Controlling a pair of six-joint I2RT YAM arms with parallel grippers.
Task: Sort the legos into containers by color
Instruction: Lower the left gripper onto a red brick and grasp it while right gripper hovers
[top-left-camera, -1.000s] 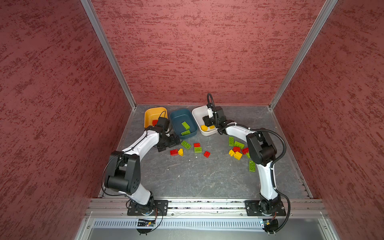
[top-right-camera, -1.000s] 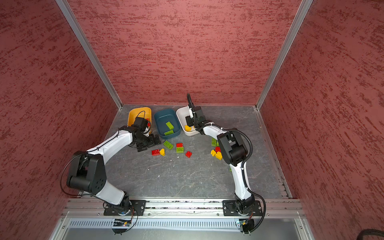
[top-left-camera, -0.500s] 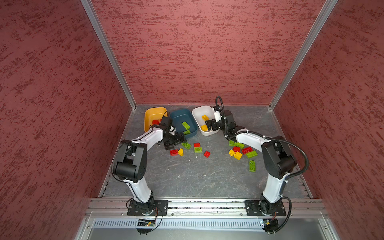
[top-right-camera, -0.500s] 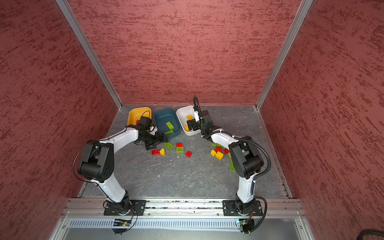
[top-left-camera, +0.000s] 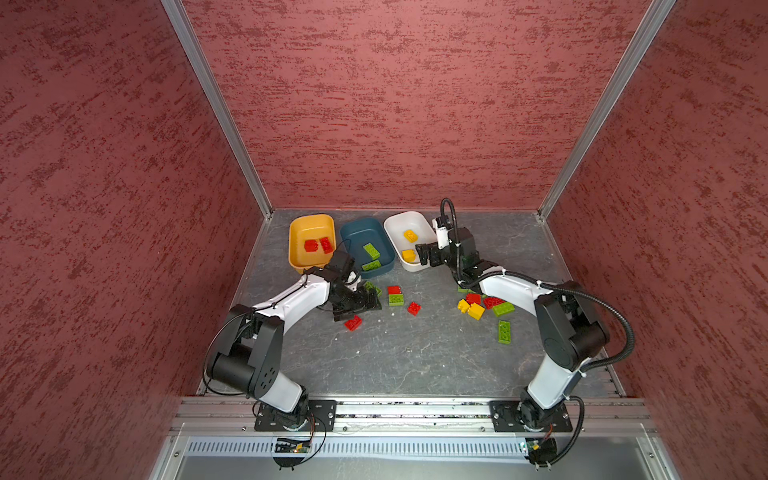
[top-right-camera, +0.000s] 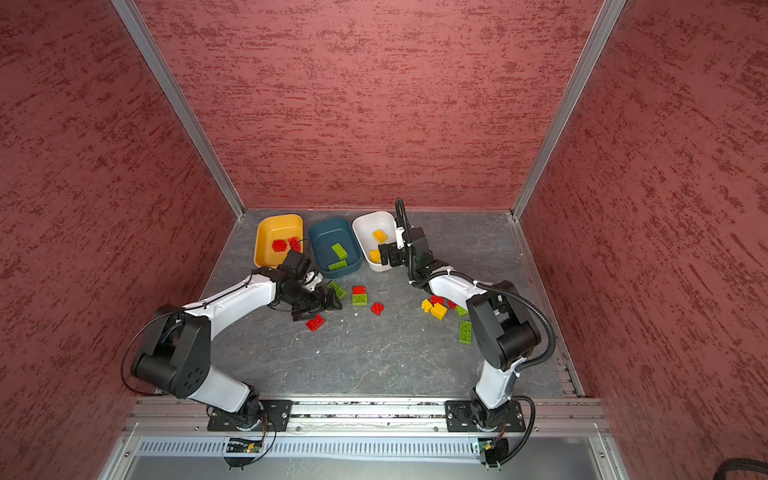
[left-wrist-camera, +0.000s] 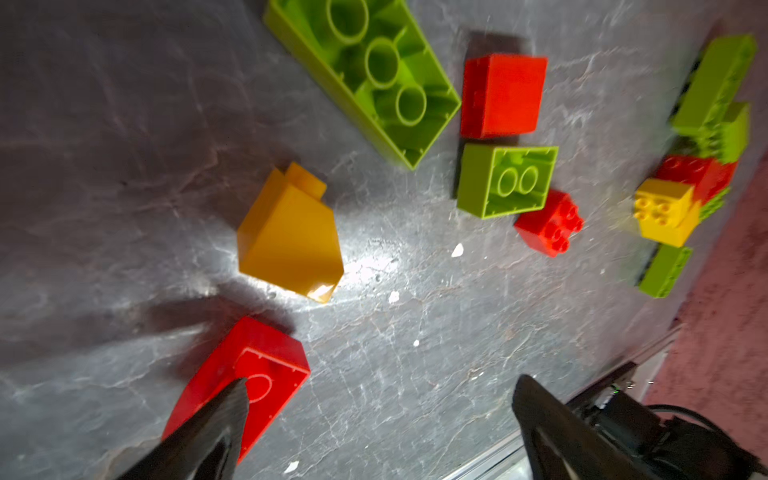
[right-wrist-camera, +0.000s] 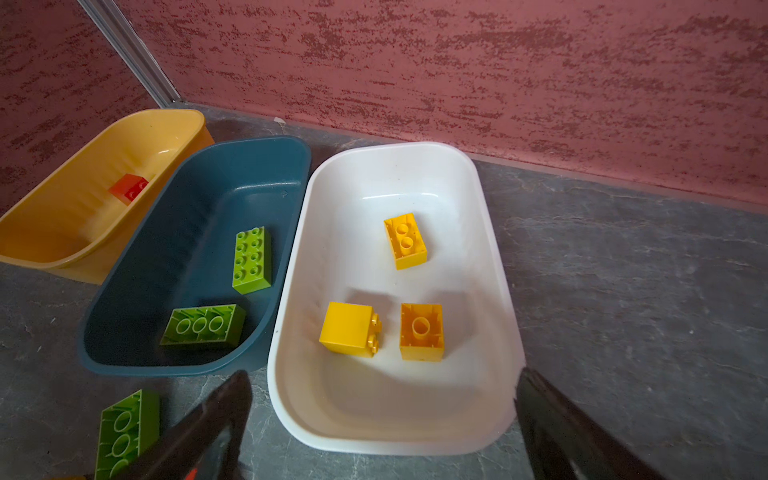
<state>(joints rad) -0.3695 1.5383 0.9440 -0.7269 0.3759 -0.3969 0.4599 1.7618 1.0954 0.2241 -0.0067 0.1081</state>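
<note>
Right gripper (right-wrist-camera: 382, 373) gapes empty at the rim of white tub (right-wrist-camera: 494, 257); three yellow legos (right-wrist-camera: 349, 328) lie just ahead inside. Left gripper (left-wrist-camera: 379, 380) spread wide, low; red brick (left-wrist-camera: 270, 357) under one finger (left-wrist-camera: 220, 415), yellow wedge (left-wrist-camera: 291, 241) ahead. Likely next: centre on yellow, close.

two arms on show: glossy white rounded link shells (top-left-camera: 291, 301), chunky matte black joint housings (top-left-camera: 569, 336) with small round holes. a ribbed black cable hose (top-left-camera: 630, 337) runs along the right arm (top-left-camera: 511, 286). flat black base plates (top-left-camera: 324, 415) underneath, silver screw heads dotted across them.
</note>
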